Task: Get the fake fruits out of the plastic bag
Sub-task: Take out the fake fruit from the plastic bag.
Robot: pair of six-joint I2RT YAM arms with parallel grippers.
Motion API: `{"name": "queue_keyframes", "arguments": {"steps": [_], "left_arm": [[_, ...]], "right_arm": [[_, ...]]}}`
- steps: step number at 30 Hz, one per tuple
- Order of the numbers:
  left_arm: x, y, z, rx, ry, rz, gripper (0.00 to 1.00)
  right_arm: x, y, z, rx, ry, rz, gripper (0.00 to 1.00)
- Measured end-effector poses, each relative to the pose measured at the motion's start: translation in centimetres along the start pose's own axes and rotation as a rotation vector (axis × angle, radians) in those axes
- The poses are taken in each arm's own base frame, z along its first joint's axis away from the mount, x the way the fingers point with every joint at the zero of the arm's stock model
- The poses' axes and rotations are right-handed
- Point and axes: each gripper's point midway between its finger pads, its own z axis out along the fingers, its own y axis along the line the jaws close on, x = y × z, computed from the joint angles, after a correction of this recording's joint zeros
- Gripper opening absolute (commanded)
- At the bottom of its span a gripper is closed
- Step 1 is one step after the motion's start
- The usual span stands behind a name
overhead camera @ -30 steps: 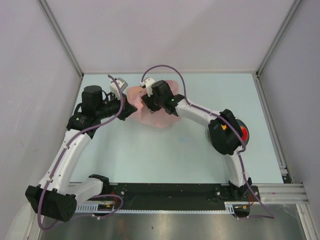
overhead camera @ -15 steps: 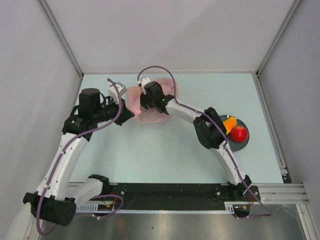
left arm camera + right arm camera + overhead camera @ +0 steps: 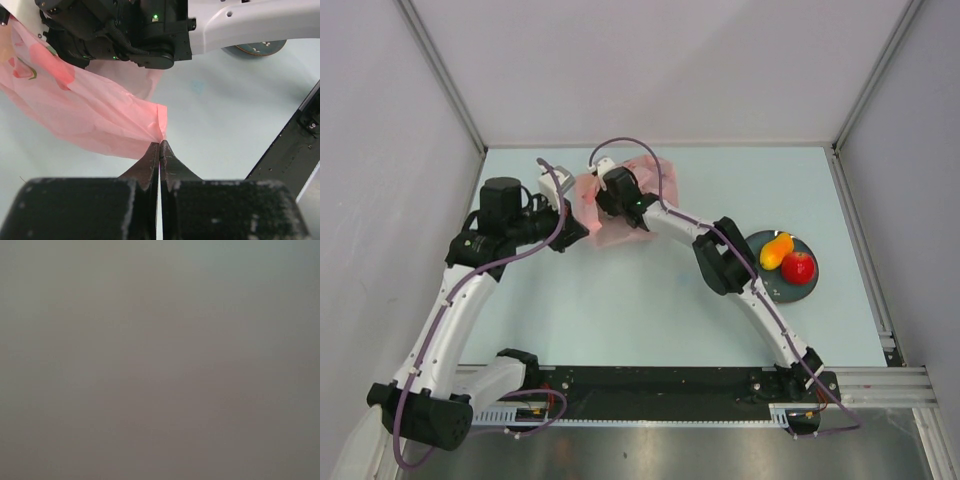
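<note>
The pink plastic bag lies at the back middle of the table. My left gripper is shut on a corner of the bag and holds it stretched. My right gripper reaches into the bag's mouth; its jaws are hidden by the plastic, and the right wrist view is a blank grey-pink blur. A yellow-orange fruit and a red apple lie on the dark round plate at the right. The grape bunch does not show.
Walls enclose the table on three sides. The right arm's forearm stretches from the plate area toward the bag. A black rail runs along the near edge.
My right gripper has moved left and deeper into the bag. The right arm's elbow has shifted left off the plate, so the two fruits there show. My left gripper keeps its hold.
</note>
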Motion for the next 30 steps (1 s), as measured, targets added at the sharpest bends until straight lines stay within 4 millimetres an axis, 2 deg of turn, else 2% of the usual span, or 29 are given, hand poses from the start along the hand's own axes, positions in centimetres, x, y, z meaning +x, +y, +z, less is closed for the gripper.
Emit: {"name": "queue_keyframes", "arguments": {"steps": [1,4,8,11,14,16,22,24,27,30], "left_arm": [[0.1,0.0,0.1,0.0,0.001,-0.001,0.0],[0.5,0.1,0.2,0.001,0.007,-0.006,0.0],[0.7,0.2,0.5,0.002,0.007,-0.011,0.0],[0.4,0.3,0.7,0.004,-0.011,-0.008,0.0],[0.0,0.2,0.9,0.011,-0.029,-0.005,0.0],[-0.1,0.3,1.1,0.015,-0.04,-0.004,0.0],[-0.5,0.7,1.9,0.014,-0.058,-0.018,0.0],[-0.7,0.8,1.9,0.014,-0.066,-0.019,0.01],[-1.0,0.8,2.0,0.013,-0.077,-0.02,0.0],[-1.2,0.8,2.0,0.012,-0.086,-0.022,0.0]], "right_arm": [[0.1,0.0,0.1,-0.001,-0.001,-0.006,0.48],[0.0,-0.1,0.1,-0.006,-0.006,-0.02,0.35],[0.3,0.2,-0.3,-0.041,0.003,-0.043,0.29],[0.6,0.9,-2.2,-0.106,0.037,-0.053,0.29],[-0.3,1.3,-5.5,-0.188,0.043,-0.051,0.29],[-1.4,1.7,-8.8,-0.26,0.026,-0.051,0.3],[-7.2,2.6,-19.5,-0.47,-0.133,-0.069,0.29],[-8.5,2.4,-22.3,-0.509,-0.177,-0.082,0.29],[-8.3,1.3,-26.2,-0.54,-0.207,-0.118,0.29],[-5.1,-1.2,-29.4,-0.525,-0.168,-0.164,0.27]]}}
